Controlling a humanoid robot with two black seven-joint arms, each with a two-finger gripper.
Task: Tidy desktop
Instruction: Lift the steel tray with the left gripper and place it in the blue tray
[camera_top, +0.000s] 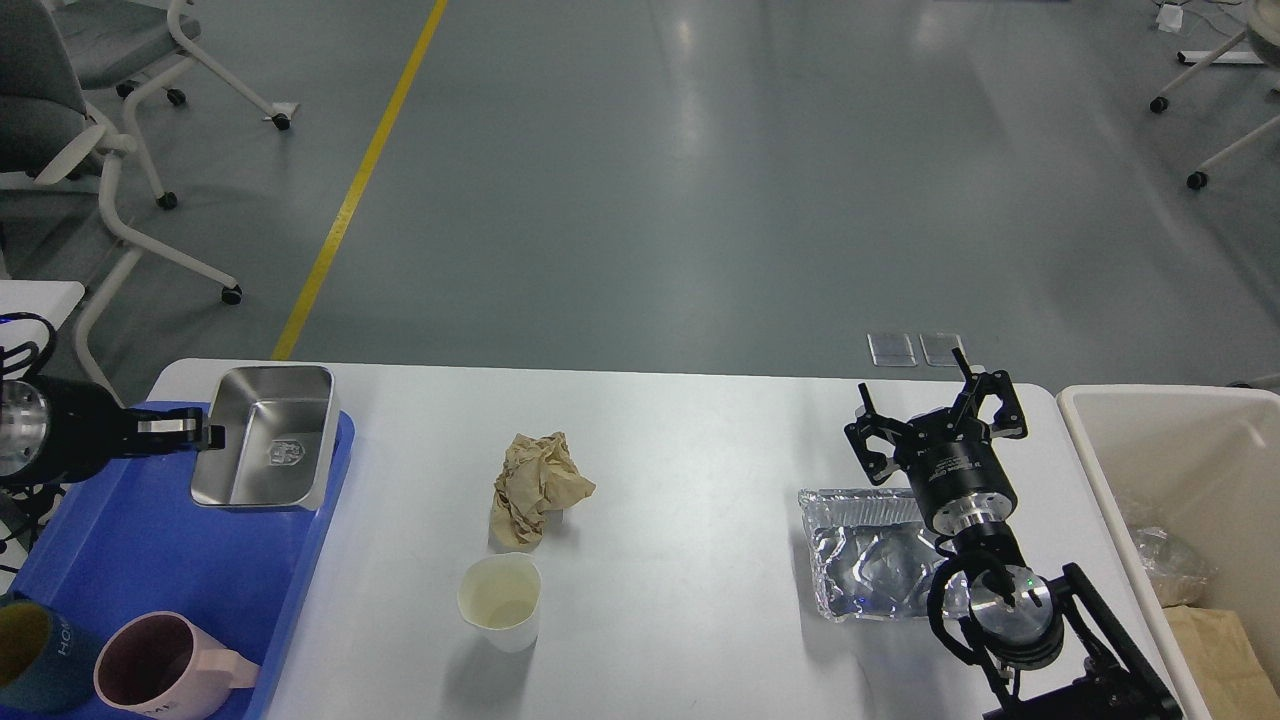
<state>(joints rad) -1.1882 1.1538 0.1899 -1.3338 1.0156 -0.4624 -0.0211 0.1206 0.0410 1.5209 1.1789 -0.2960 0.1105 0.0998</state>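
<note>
The white desktop (700, 440) holds a crumpled brown paper ball (536, 486), a cream paper cup (499, 599) and a crushed foil tray (880, 552). My left gripper (205, 434) is shut on the rim of a steel rectangular pan (265, 436) and holds it lifted over the far right corner of the blue tray (150, 560). My right gripper (935, 415) is open and empty, above the far edge of the foil tray.
A pink mug (160, 668) and a dark teal mug (30, 655) stand in the near end of the blue tray. A cream bin (1170, 440) with rubbish stands at the table's right end. Office chairs stand on the floor at the far left.
</note>
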